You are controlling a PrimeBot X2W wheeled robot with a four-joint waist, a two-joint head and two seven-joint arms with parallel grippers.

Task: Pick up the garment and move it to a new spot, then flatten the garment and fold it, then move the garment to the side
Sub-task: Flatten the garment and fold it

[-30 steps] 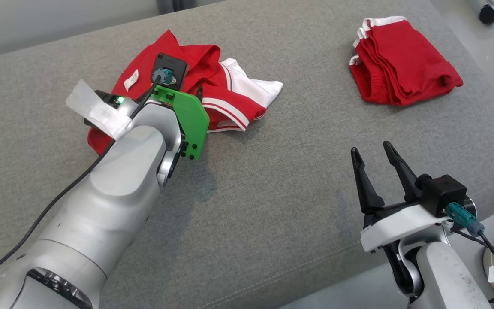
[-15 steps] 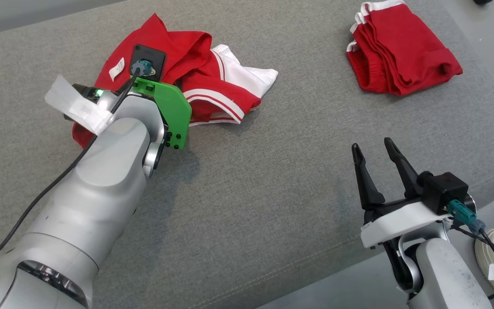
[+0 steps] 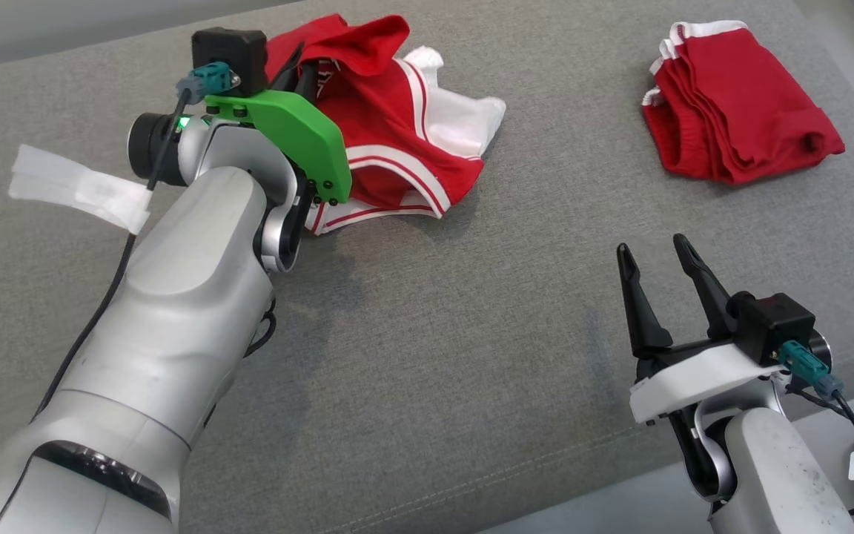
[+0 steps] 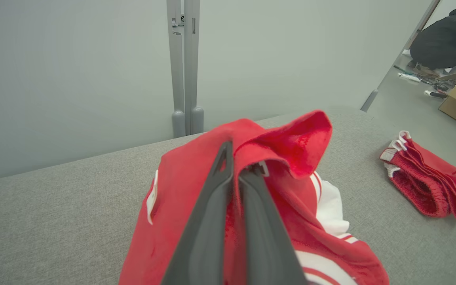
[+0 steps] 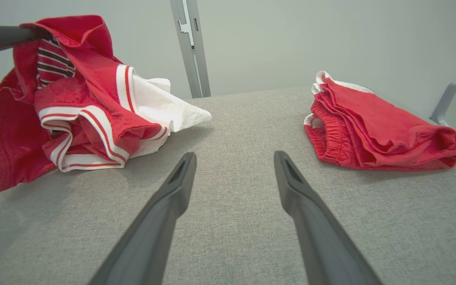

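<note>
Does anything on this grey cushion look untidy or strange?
The red-and-white garment lies crumpled in a heap, one edge pinched up by the left hand. The folded red garment at the right looks neat. A loose strip of white tape sticks out from the left arm.

The garment (image 3: pixel 397 141) lies far left on the cushion (image 3: pixel 471 334), the folded shorts (image 3: pixel 746 126) well apart at its far right, with the right fingers (image 3: pixel 638 304) nearer, before the shorts.

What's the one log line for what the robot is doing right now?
step: pick up garment | left gripper: shut on garment, top raised | right gripper: open, empty | folded red shorts: lying apart
</note>
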